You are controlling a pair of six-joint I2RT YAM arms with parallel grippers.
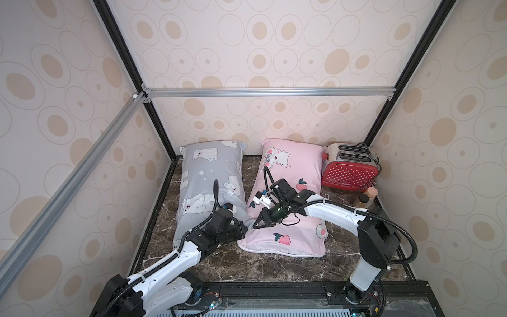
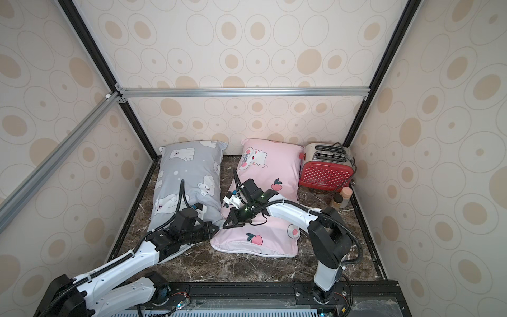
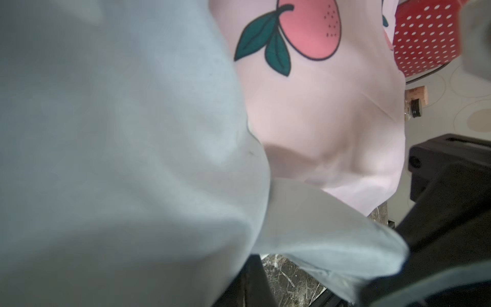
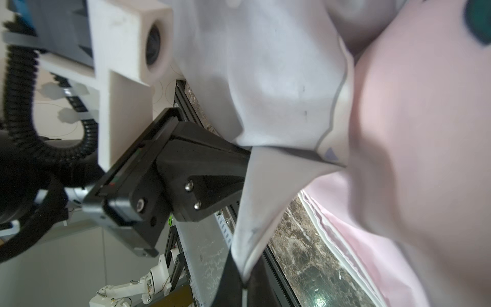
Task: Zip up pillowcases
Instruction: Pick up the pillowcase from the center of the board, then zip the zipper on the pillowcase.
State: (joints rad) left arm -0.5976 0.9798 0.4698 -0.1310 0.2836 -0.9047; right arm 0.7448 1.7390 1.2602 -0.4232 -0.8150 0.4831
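In both top views the grey pillowcase (image 1: 208, 175) with white bears lies at the left, and the pink pillowcase (image 1: 293, 167) with peaches lies beside it. Both grippers meet at the grey pillowcase's near right corner, between the two pillows. My left gripper (image 1: 245, 225) is shut on the grey fabric there, as the right wrist view shows. My right gripper (image 4: 242, 285) is shut on a loose flap of the same grey corner (image 4: 255, 212). The pink pillowcase's white-edged end (image 1: 277, 251) faces the front. The grey one's front end is hidden under my left arm.
A red dotted toaster (image 1: 347, 171) stands at the back right, with two small jars (image 1: 366, 197) in front of it. The dark marble table (image 1: 274, 266) is boxed in by patterned walls on three sides. A black rail (image 1: 274, 291) runs along its front.
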